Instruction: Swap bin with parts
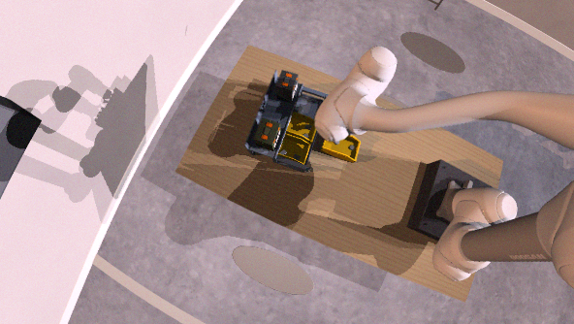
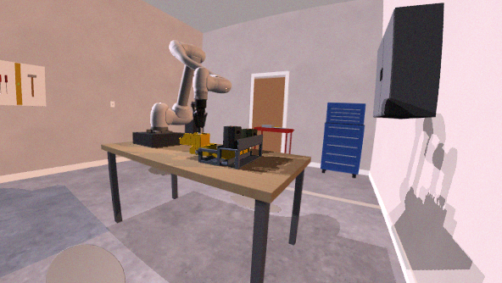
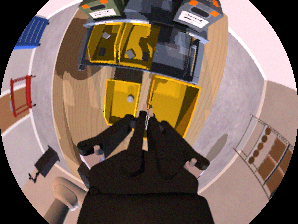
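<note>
My gripper [image 3: 146, 109] [image 2: 201, 130] is shut on the side wall of an empty yellow bin [image 3: 172, 97] [image 2: 203, 139]. The bin hangs a little above the table; the arm hides it in the top view. The bin with a grey part [image 3: 114, 102] [image 1: 341, 148] stands on the table close to the left of the held bin in the wrist view. It also shows low in the exterior view [image 2: 194, 149]. The dark shelf [image 3: 172, 76] [image 1: 315, 92] has a gap on its right in the wrist view, beside two yellow bins with parts.
The two shelf bins [image 3: 102, 44] [image 3: 134, 46] sit left of the gap in the wrist view. Two dark boxes with orange marks [image 1: 288, 83] [image 1: 268, 135] stand on the upper board. The wooden table [image 1: 368, 194] carries the shelf and the arm's black base [image 1: 422, 204].
</note>
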Action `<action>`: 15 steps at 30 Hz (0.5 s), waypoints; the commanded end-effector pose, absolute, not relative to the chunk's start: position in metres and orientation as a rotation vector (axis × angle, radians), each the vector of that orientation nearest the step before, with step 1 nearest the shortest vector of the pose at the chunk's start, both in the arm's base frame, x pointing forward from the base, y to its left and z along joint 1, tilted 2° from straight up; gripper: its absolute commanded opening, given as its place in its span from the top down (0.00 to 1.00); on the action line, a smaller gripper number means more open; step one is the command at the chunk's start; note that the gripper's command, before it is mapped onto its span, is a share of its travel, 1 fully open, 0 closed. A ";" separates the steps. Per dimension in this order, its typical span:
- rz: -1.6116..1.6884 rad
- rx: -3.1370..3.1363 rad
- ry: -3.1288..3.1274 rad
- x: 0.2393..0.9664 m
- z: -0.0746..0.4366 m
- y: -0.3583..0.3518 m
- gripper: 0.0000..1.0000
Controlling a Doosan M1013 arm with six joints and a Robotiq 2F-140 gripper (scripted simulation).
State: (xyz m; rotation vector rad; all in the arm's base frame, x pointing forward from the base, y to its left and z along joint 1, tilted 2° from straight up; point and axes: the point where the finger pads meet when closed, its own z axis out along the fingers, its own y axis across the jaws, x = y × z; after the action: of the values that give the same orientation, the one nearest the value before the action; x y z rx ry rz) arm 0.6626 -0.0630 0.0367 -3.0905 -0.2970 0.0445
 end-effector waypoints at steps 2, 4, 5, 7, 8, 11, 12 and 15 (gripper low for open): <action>0.043 -3.096 -0.300 0.663 0.041 -0.065 0.90; 0.043 -3.096 -0.300 0.662 0.041 -0.064 0.90; 0.043 -3.096 -0.300 0.662 0.041 -0.063 0.90; 0.043 -3.096 -0.300 0.661 0.041 -0.060 0.90; 0.043 -3.096 -0.300 0.660 0.041 -0.057 0.90; 0.043 -3.096 -0.300 0.657 0.042 -0.047 0.90; 0.043 -3.096 -0.300 0.656 0.042 -0.042 0.90; 0.043 -3.096 -0.300 0.650 0.043 -0.026 0.90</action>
State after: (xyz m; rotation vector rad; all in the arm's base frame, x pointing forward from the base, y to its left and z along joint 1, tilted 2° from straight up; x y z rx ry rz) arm 0.6562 -0.0439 0.0391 -3.0913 -0.2935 0.0482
